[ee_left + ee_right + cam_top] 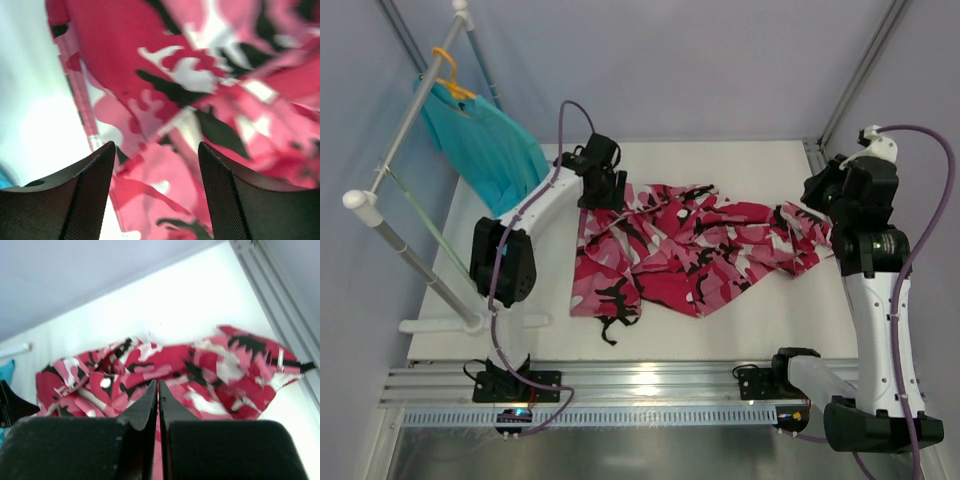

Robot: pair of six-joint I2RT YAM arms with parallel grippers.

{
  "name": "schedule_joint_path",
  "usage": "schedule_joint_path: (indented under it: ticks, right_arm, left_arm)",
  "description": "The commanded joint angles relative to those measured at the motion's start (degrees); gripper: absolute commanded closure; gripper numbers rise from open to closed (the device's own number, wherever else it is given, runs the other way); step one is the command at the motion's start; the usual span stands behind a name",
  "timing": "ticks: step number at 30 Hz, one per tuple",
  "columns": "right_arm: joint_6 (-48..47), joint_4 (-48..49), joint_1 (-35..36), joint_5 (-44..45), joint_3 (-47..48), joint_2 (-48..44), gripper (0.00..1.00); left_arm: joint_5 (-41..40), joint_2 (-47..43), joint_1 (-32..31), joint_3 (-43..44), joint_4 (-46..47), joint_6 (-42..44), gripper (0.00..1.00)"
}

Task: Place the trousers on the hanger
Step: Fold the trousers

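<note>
Far left, a white tube rack (pixel 395 215) stands at the table's edge. An orange hanger (pixel 450 75) on its top bar carries a teal garment (pixel 485 145). Lower down, the thin pale green hanger (pixel 425 222) shows as a slim rod slanting beside the rack's front post, well apart from the trousers.

Next comes the left arm, reaching out over the white table (pixel 750 320). Its left gripper (pixel 617 195) sits at the far left corner of the trousers (pixel 690 250). From the wrist camera the left gripper (pixel 156 150) has its two dark fingers (pixel 92 195) spread apart, with the pink, black and white cloth (pixel 200 75) filling the space beyond them. The cloth is blurred and close there, and I cannot tell whether the fingers touch it.

The trousers lie crumpled across the middle of the table, bunched in folds. One end drops toward the near edge on the left, and the other stretches out to the right.

On the right, the right gripper (pixel 820 212) is at the right end of the trousers. In its own view the right gripper (pixel 158 390) is closed tight, finger against finger, pointing at the cloth (pixel 200 370) spread on the table (pixel 200 305). I cannot tell whether a fold is pinched.
</note>
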Motion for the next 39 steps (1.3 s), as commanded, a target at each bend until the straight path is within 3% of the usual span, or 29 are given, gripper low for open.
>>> schedule_joint_path:
  ticks: [1, 5, 7, 8, 10, 11, 13, 17, 23, 27, 39]
  right_arm:
    - [-1.05, -1.55, -0.27, 2.62, 4.28, 1.37, 0.96]
    - [-0.18, -1.11, -0.36, 2.62, 7.80, 2.60, 0.96]
    - [-0.08, -1.20, -0.36, -1.06, 7.28, 3.30, 0.96]
    - [0.35, -1.81, -0.36, -2.03, 5.71, 3.91, 0.92]
    - [5.34, -5.48, -0.36, -0.38, 1.25, 6.37, 0.72]
    - [7.89, -6.20, -0.79, 0.15, -1.22, 6.64, 0.68]
    - [19.21, -7.18, -1.15, 1.29, -9.63, 6.29, 0.55]
    - [34.69, -4.71, -1.15, -4.41, -21.95, 4.01, 0.44]
    - [47.35, -8.76, -1.32, 4.19, -24.89, 5.15, 0.37]
    - [53.87, -6.66, -1.50, 5.08, -26.56, 6.99, 0.34]
    - [64.16, -1.48, -1.50, -4.58, -24.89, 24.74, 0.34]
  left_arm:
    - [11.53, -10.01, 0.27, 0.26, 1.09, -0.26, 0.32]
    - [22.19, -16.96, -0.34, -8.18, 7.94, -2.62, 0.28]
    - [22.13, -18.73, -0.61, -12.39, 10.32, -3.68, 0.27]
    - [20.39, -18.73, -0.61, -13.20, 10.41, -4.82, 0.27]
    - [19.15, -18.12, -0.61, -14.69, 9.45, -5.44, 0.28]
    - [18.97, -18.12, -0.61, -15.39, 9.53, -6.49, 0.28]
    - [18.70, -18.90, -0.61, -17.15, 10.67, -8.16, 0.27]
    - [17.65, -20.40, -0.70, -21.28, 12.35, -10.36, 0.27]
    - [17.56, -21.45, -0.70, -23.75, 13.05, -10.89, 0.27]
    - [17.65, -21.72, -0.70, -25.51, 13.66, -11.42, 0.27]
    - [18.35, -22.86, -0.70, -27.71, 15.07, -13.18, 0.27]
